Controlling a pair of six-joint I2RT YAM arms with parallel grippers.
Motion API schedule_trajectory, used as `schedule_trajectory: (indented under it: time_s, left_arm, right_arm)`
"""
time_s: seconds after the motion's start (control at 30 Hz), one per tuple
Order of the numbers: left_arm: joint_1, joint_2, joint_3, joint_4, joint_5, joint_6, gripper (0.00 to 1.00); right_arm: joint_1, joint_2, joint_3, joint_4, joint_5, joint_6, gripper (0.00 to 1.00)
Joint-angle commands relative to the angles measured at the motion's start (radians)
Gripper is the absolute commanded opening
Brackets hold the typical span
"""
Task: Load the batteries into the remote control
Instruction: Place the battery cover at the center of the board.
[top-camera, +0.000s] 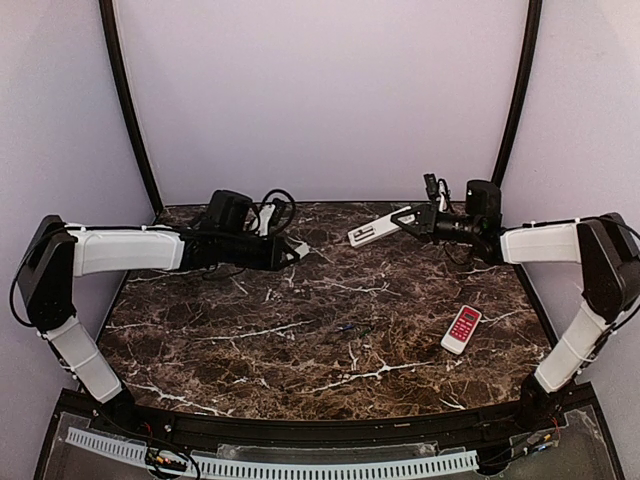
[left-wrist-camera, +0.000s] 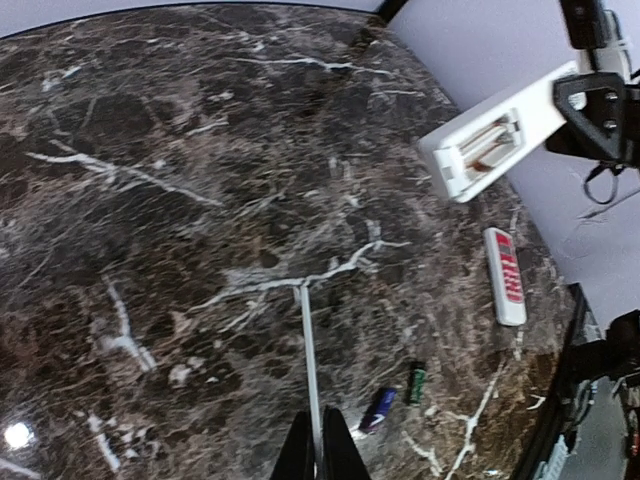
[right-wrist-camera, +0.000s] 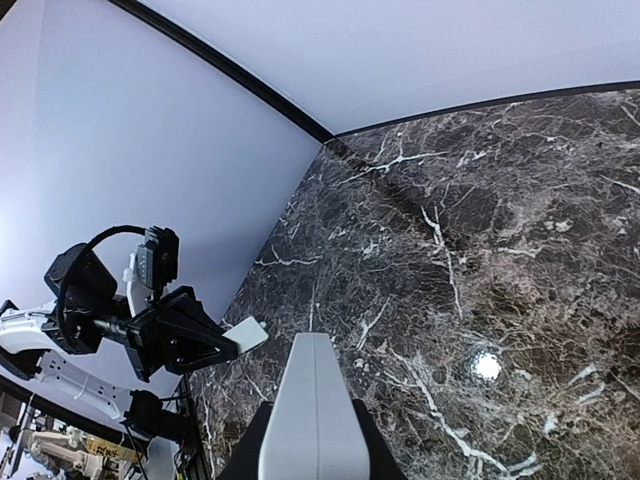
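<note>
My right gripper (top-camera: 407, 220) is shut on the long white remote control (top-camera: 366, 232) and holds it above the back right of the table. In the left wrist view the remote control (left-wrist-camera: 490, 140) shows an open battery bay. Two batteries lie side by side on the marble: one blue (left-wrist-camera: 378, 408), one dark green (left-wrist-camera: 416, 382). My left gripper (left-wrist-camera: 320, 448) is shut on a thin white cover piece (left-wrist-camera: 308, 350), seen edge-on. From the top view the left gripper (top-camera: 292, 250) hovers over the back left centre. In the right wrist view the remote control (right-wrist-camera: 313, 400) fills the right gripper (right-wrist-camera: 310, 435).
A shorter red-and-white remote (top-camera: 461, 329) lies on the dark marble table (top-camera: 300, 360) at the right, also seen as the red-and-white remote (left-wrist-camera: 505, 276). Black cables (top-camera: 275, 210) loop behind the left wrist. Curved black posts (top-camera: 125, 100) and pale walls bound the back.
</note>
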Motion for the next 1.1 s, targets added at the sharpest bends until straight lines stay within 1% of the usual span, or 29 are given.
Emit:
schedule_trajectory:
  time_s: [0.0, 0.07, 0.13, 0.27, 0.3, 0.43, 0.53, 0.57, 0.6, 0.63, 0.67, 0.73, 0.83, 0.93, 1.0, 1.07]
  left_arm:
    - [-0.004, -0.041, 0.056, -0.395, -0.283, 0.199, 0.01]
    - [-0.007, -0.016, 0.056, -0.43, -0.309, 0.214, 0.0]
    - [-0.017, 0.009, 0.064, -0.47, -0.365, 0.236, 0.0]
    - [-0.067, 0.086, 0.11, -0.561, -0.571, 0.274, 0.0]
    - [-0.077, 0.096, 0.122, -0.572, -0.583, 0.273, 0.0]
    - [-0.1, 0.126, 0.125, -0.54, -0.525, 0.277, 0.0]
    - [-0.112, 0.129, 0.133, -0.5, -0.422, 0.282, 0.0]
    - [-0.112, 0.124, 0.128, -0.456, -0.399, 0.27, 0.0]
    - [-0.113, 0.122, 0.111, -0.426, -0.327, 0.263, 0.0]
    - [-0.113, 0.12, 0.103, -0.378, -0.299, 0.239, 0.0]
    - [-0.112, 0.121, 0.093, -0.353, -0.241, 0.23, 0.0]
    - [-0.112, 0.129, 0.087, -0.3, -0.171, 0.202, 0.0]
    - [-0.113, 0.142, 0.078, -0.245, -0.124, 0.169, 0.0]
    - [-0.112, 0.145, 0.053, -0.201, -0.081, 0.153, 0.0]
    - [-0.112, 0.143, 0.041, -0.179, -0.048, 0.14, 0.0]
    - [-0.113, 0.139, 0.017, -0.138, -0.009, 0.117, 0.0]
  right_arm:
    - [-0.007, -0.067, -0.005, -0.047, -0.007, -0.031, 0.0]
    - [0.001, -0.088, 0.002, -0.026, -0.033, 0.034, 0.0]
    - [0.021, -0.108, 0.027, -0.025, -0.052, 0.102, 0.0]
    - [0.09, -0.159, 0.09, -0.073, -0.045, 0.177, 0.0]
    - [0.1, -0.162, 0.102, -0.065, -0.057, 0.205, 0.0]
    - [0.121, -0.168, 0.135, -0.005, -0.093, 0.329, 0.0]
    - [0.139, -0.168, 0.167, 0.063, -0.105, 0.439, 0.0]
    - [0.143, -0.166, 0.185, 0.074, -0.107, 0.462, 0.0]
    - [0.147, -0.167, 0.193, 0.088, -0.108, 0.485, 0.0]
    - [0.149, -0.168, 0.199, 0.106, -0.108, 0.508, 0.0]
    - [0.15, -0.168, 0.204, 0.119, -0.111, 0.524, 0.0]
    - [0.15, -0.174, 0.208, 0.144, -0.117, 0.546, 0.0]
    - [0.15, -0.195, 0.185, 0.157, -0.107, 0.555, 0.0]
    - [0.14, -0.192, 0.175, 0.241, -0.12, 0.592, 0.0]
    - [0.142, -0.188, 0.198, 0.214, -0.126, 0.572, 0.0]
    - [0.137, -0.188, 0.203, 0.232, -0.143, 0.577, 0.0]
